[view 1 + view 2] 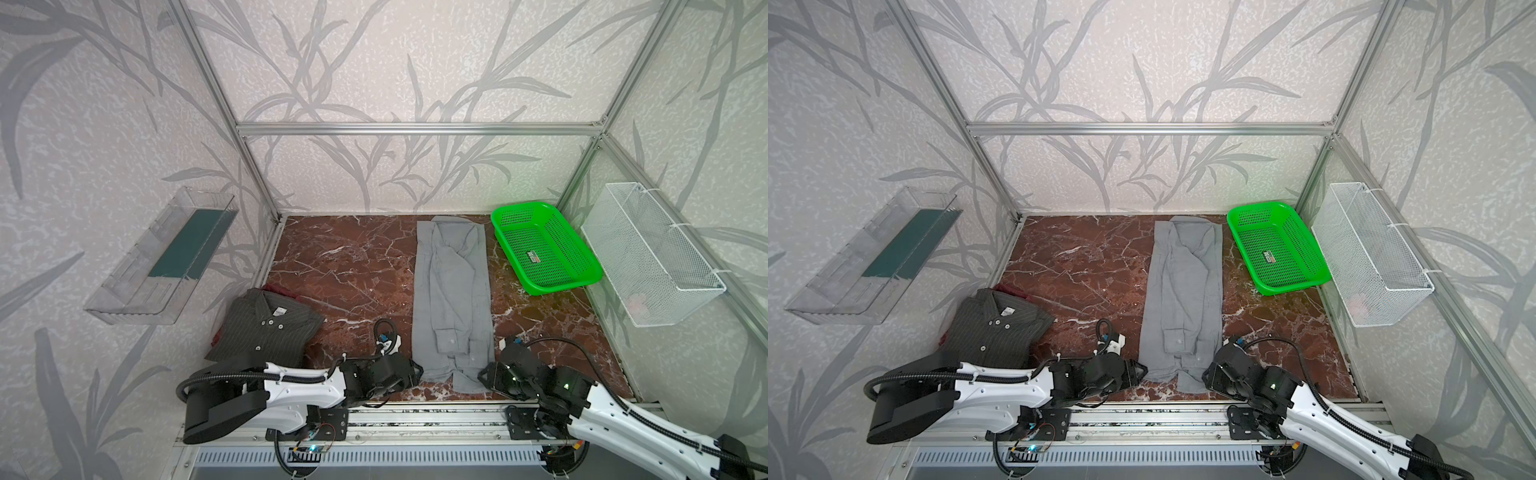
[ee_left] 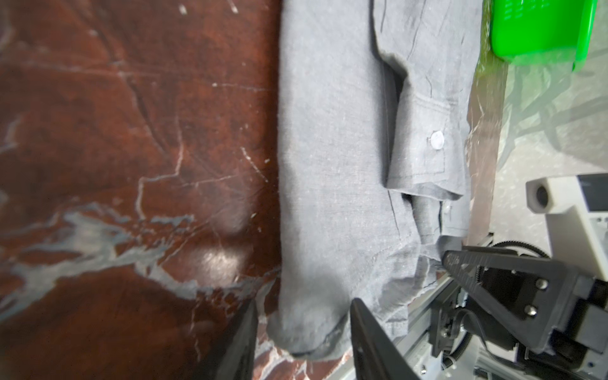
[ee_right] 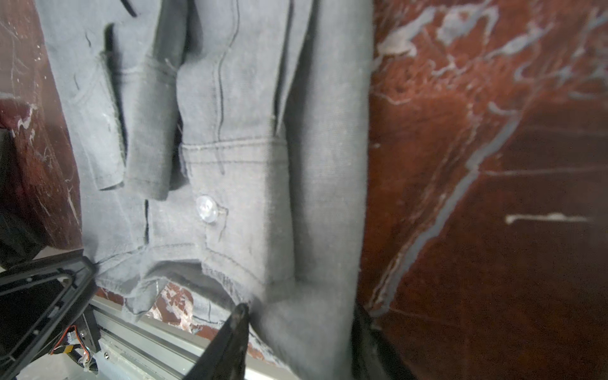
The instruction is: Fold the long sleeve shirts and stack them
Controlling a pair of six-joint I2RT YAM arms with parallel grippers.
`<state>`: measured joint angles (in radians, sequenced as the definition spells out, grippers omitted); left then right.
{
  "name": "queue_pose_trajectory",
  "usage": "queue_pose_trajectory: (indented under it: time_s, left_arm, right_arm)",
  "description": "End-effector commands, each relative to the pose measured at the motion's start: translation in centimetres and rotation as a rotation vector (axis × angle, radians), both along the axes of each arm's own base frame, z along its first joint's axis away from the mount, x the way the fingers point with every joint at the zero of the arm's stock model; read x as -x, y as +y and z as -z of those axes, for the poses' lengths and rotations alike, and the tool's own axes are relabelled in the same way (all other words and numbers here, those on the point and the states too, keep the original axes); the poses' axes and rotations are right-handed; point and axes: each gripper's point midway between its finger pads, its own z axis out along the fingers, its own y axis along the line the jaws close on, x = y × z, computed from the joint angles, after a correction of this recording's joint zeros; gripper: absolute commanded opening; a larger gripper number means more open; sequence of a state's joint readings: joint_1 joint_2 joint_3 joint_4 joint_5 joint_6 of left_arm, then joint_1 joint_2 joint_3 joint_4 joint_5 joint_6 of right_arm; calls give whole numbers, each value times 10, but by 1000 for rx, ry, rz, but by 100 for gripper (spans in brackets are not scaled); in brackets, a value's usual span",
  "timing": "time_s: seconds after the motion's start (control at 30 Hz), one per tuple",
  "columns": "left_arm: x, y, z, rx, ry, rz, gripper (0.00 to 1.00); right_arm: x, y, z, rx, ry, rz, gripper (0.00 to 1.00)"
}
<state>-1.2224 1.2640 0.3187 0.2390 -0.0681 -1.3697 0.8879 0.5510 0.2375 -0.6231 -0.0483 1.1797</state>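
The grey long sleeve shirt [image 1: 453,299] [image 1: 1183,291] lies as a long narrow strip, sleeves laid over its body, collar at the back wall. My left gripper [image 1: 417,372] [image 2: 301,306] is at its near left hem corner; the jaws stand apart round the corner, with a sliver of table beside one finger. My right gripper [image 1: 482,376] [image 3: 297,309] is at the near right corner, and the cloth [image 3: 246,131] fills the gap between its fingers. The pinstriped shirt [image 1: 266,328] [image 1: 996,332] lies folded at the front left.
A green mesh basket [image 1: 544,249] stands at the back right. A white wire basket [image 1: 652,257] hangs on the right wall and a clear tray [image 1: 166,257] on the left wall. A dark red cloth [image 1: 282,289] peeks from under the pinstriped shirt. The metal rail [image 1: 415,411] runs along the front edge.
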Motion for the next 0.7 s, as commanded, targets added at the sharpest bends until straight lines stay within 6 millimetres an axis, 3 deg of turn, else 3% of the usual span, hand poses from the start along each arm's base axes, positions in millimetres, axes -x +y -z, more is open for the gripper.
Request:
queue_pose_trajectory:
  time_s: [0.0, 0.2, 0.37, 0.43, 0.57, 0.67]
  left_arm:
    - [3, 3, 15, -37, 27, 10, 42]
    - [6, -10, 23, -21, 64, 44, 35]
    - [6, -10, 24, -10, 78, 45, 17]
    - [5, -10, 23, -14, 79, 41, 2]
    - [4, -16, 11, -1, 84, 45, 0]
    - [2, -27, -5, 43, 86, 38, 0]
  right_arm:
    - [3, -5, 5, 24, 17, 1, 45]
    - [0, -2, -4, 20, -9, -16, 37]
    - [-1, -3, -7, 27, -22, -30, 26]
    - [-3, -3, -10, 29, -33, -31, 16]
    - [-6, 1, -21, 8, -57, -40, 0]
    - [-6, 6, -32, -6, -56, -57, 0]
